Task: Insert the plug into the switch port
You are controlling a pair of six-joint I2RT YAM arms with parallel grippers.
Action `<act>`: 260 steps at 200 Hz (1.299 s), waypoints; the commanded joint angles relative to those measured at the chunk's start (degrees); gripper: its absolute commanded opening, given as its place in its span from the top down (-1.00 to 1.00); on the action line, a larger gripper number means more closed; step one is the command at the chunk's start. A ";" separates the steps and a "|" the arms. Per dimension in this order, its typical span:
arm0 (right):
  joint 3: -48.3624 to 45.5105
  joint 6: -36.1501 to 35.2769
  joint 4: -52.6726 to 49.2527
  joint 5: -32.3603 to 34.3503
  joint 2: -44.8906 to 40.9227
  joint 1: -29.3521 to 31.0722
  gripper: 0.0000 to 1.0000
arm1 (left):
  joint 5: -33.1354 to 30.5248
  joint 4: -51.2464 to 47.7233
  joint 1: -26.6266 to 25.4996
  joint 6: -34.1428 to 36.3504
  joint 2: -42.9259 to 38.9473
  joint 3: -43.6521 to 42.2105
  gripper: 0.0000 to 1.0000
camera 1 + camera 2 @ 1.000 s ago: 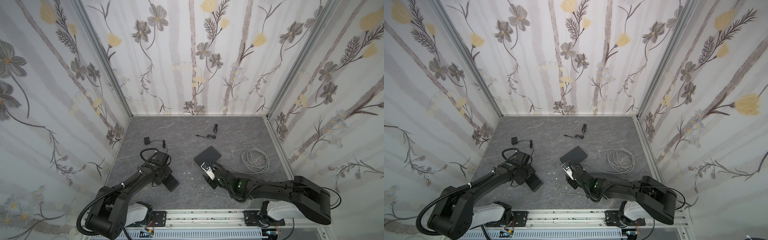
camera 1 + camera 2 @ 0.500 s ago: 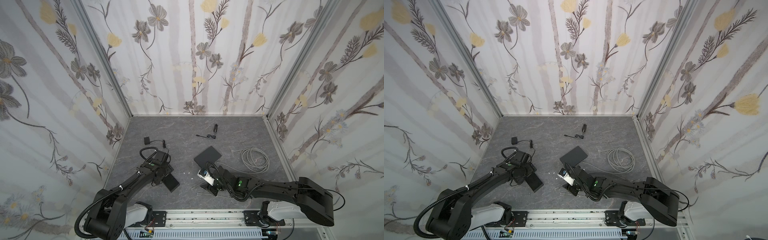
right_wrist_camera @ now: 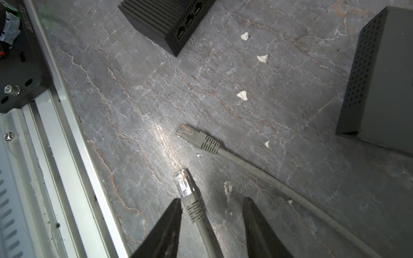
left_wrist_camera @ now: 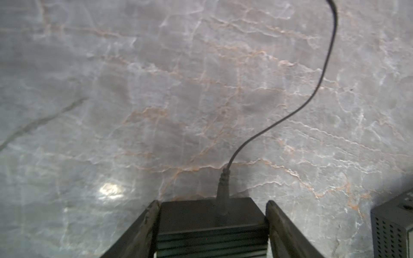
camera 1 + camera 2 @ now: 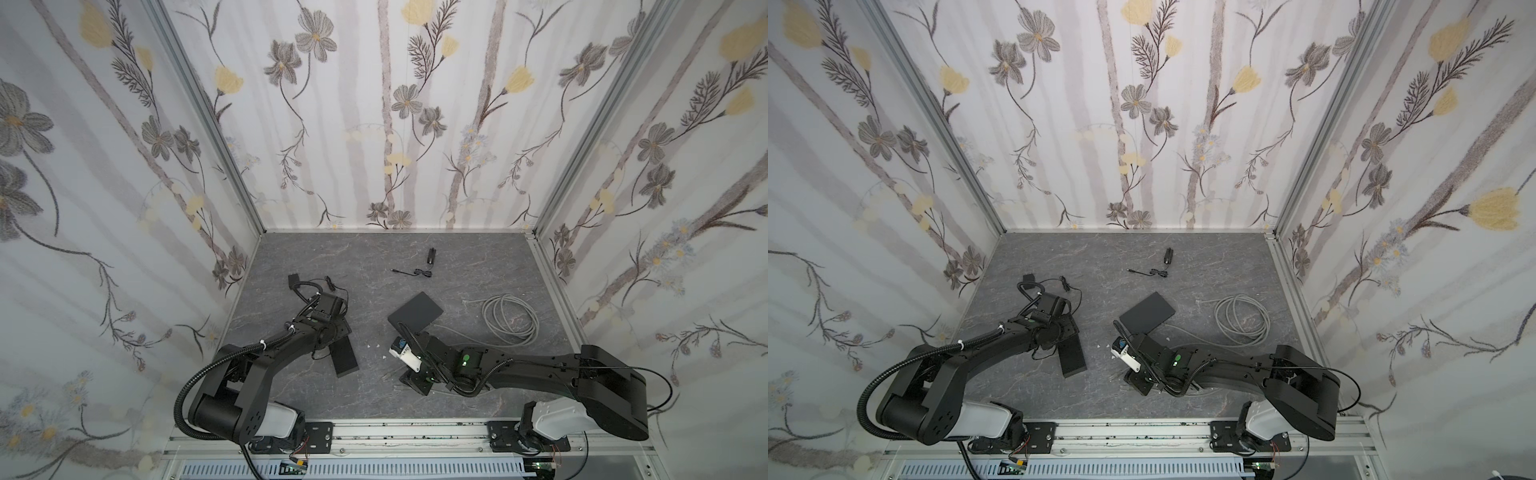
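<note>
In both top views the left gripper [image 5: 332, 332] sits low over one end of the long black ribbed plastic network switch [image 5: 345, 359] on the grey marble-patterned tabletop [image 5: 374, 257], with its fingers hidden under the wrist. The right gripper [image 5: 1142, 382] hangs near the tabletop, well apart from that switch. A flat black perforated box [image 5: 1146, 311] lies just beyond it, and a coiled grey round cable [image 5: 1241, 320] lies off to its outer side. In the left wrist view the two dark fingers [image 4: 143, 225] press against opposite sides of the switch [image 4: 212, 221], clamping it. A thin black power lead [image 4: 317, 89] runs from the switch's end away ahead of the fingertips. In the right wrist view the right gripper's jaws stand partly apart and grip nothing. The clear-tipped grey cable plug [image 3: 184, 186] lies between them, just beside one finger [image 3: 169, 223]. A second grey plug [image 3: 190, 134] lies ahead of the fingertips, and the switch's port face [image 3: 187, 24] is farther ahead.
</note>
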 commanded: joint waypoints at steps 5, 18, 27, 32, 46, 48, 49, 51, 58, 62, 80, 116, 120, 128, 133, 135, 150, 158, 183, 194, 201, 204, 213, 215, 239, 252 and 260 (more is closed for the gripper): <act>3.55 2.09 -8.33 5.30 2.99 2.43 0.07 | 11.69 -1.15 -2.25 8.95 0.60 -0.63 -0.28; 4.79 1.52 -11.48 6.95 3.96 3.35 0.07 | 12.83 0.37 -5.11 10.92 0.45 0.25 -0.19; 5.40 1.47 -12.73 7.24 3.99 3.44 0.08 | 10.38 -2.05 -7.38 12.19 1.40 2.57 -0.11; 5.36 1.00 -12.52 6.51 3.60 3.39 0.08 | 9.01 -3.52 -8.48 12.93 2.05 4.05 -0.09; 5.62 -0.13 -12.48 5.60 2.59 3.41 0.08 | 6.90 -6.27 -10.37 14.41 3.91 6.79 -0.06; 5.65 -0.20 -12.62 5.63 2.44 3.40 0.08 | 6.67 -6.60 -10.63 14.54 4.12 7.05 -0.05; 5.69 -0.27 -12.68 5.64 2.36 3.39 0.08 | 6.62 -6.78 -10.76 14.62 4.27 7.24 -0.06; 5.80 -0.36 -12.80 5.64 2.34 3.39 0.08 | 6.38 -7.02 -10.94 14.72 4.36 7.38 -0.05; 6.32 -1.02 -13.24 5.27 2.15 3.41 0.09 | 5.32 -7.92 -11.45 14.99 4.86 7.94 -0.05; 6.61 -1.39 -13.51 4.89 2.17 3.39 0.10 | 4.92 -8.40 -11.70 15.14 5.00 8.19 -0.05; 7.62 -3.16 -14.21 3.06 3.04 3.62 0.19 | 2.82 -10.71 -12.75 15.98 4.69 8.92 -0.05; 11.99 -4.87 -18.96 6.62 7.65 5.04 0.26 | -2.17 -17.63 -14.72 17.78 4.38 12.27 -0.06; 12.11 -5.10 -18.99 6.63 7.89 5.15 0.27 | -2.57 -18.11 -14.85 18.02 4.41 12.52 -0.06; 11.94 -5.38 -18.56 6.53 8.07 5.15 0.27 | -2.45 -18.57 -15.01 18.51 4.55 12.80 -0.07; 11.78 -5.50 -18.34 6.53 8.18 5.15 0.28 | -2.25 -18.68 -15.04 18.75 4.51 12.89 -0.07; 11.67 -5.52 -18.30 6.52 8.26 5.15 0.29 | -2.19 -18.70 -15.05 18.81 4.51 12.88 -0.07; 11.61 -5.69 -17.99 6.77 8.43 5.23 0.36 | -1.56 -18.28 -15.17 19.45 4.64 12.47 -0.07; 11.54 -5.75 -17.85 6.90 8.68 5.24 0.38 | -1.11 -17.95 -15.22 19.84 4.55 12.11 -0.08; 12.00 -5.85 -18.20 6.64 9.89 5.24 0.39 | -1.08 -17.41 -15.20 19.88 4.18 11.73 -0.24; 11.99 -5.87 -18.04 6.14 10.36 5.24 0.40 | -0.95 -17.29 -15.11 19.73 3.71 11.74 -0.34; 11.98 -5.84 -18.09 5.79 10.70 5.18 0.40 | -0.82 -17.09 -14.99 19.49 3.33 11.68 -0.44; 12.06 -5.89 -18.11 5.63 10.84 5.23 0.40 | -0.82 -17.12 -14.82 19.26 3.15 11.68 -0.49; 12.20 -5.95 -18.24 5.30 11.30 5.28 0.41 | -0.43 -16.83 -14.38 18.81 2.33 11.73 -0.63; 12.23 -5.96 -18.28 5.25 11.48 5.27 0.42 | -0.28 -16.76 -14.29 18.69 2.12 11.73 -0.64; 12.29 -6.04 -18.11 4.64 12.12 5.46 0.46 | 2.02 -15.49 -12.94 16.63 -1.31 11.19 -0.71; 12.16 -6.13 -17.86 4.33 12.36 5.63 0.48 | 3.19 -14.91 -11.93 15.43 -3.92 10.66 -0.72; 12.16 -6.18 -17.77 4.15 12.62 5.73 0.49 | 3.84 -14.74 -11.07 14.75 -5.37 10.14 -0.72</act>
